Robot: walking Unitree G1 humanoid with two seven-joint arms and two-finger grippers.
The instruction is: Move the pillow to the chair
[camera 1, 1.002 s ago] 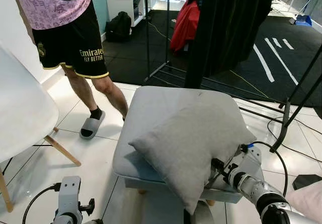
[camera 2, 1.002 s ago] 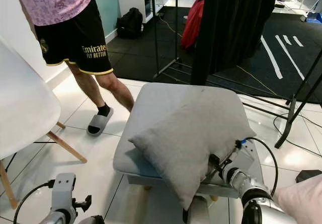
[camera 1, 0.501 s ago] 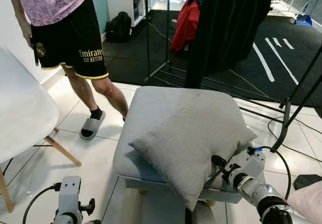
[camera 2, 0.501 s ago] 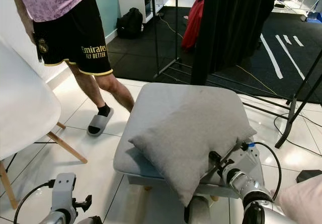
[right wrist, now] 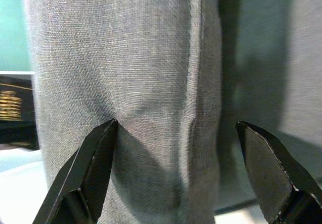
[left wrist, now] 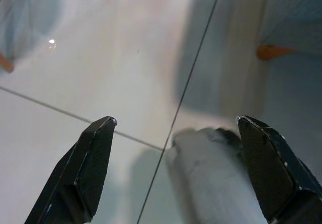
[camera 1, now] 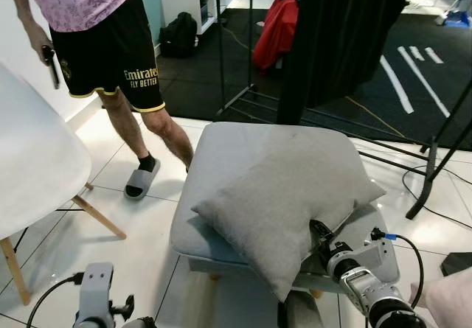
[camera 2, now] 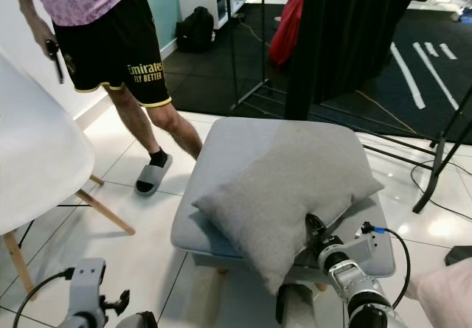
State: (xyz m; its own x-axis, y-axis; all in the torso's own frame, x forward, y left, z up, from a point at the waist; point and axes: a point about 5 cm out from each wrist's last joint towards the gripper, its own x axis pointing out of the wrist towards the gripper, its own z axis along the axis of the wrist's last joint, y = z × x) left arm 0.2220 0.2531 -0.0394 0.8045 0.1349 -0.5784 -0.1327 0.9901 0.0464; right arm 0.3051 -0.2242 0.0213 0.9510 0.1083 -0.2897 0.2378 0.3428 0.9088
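Left eye view: a grey pillow (camera 1: 284,199) lies tilted across a grey padded stool (camera 1: 221,158) in the centre of the frame, its near corner hanging past the stool's front edge. At the lower right, the right gripper (camera 1: 318,234) reaches under the pillow's right-hand edge, with one black finger showing against the fabric. The white chair (camera 1: 33,173) with wooden legs fills the left edge, well apart from the pillow. At the upper left a person (camera 1: 103,40) in black shorts and a grey slipper stands on the white tiled floor (camera 1: 140,225). The left arm's wrist (camera 1: 94,298) sits at the bottom left.

Right eye view: the same scene; a red garment (camera 2: 286,29) hangs from a black rack at the upper middle, and a black backpack (camera 2: 195,27) sits by a white shelf behind.

Left wrist view: the left gripper (left wrist: 173,171) hangs with its fingers spread wide, released, over the pale tiles.

Right wrist view: the right gripper's fingers (right wrist: 93,171) stand spread on either side of the pillow's seamed edge, which sits between them; the left finger touches the fabric, the other stands off it, so the grip is not clenched.
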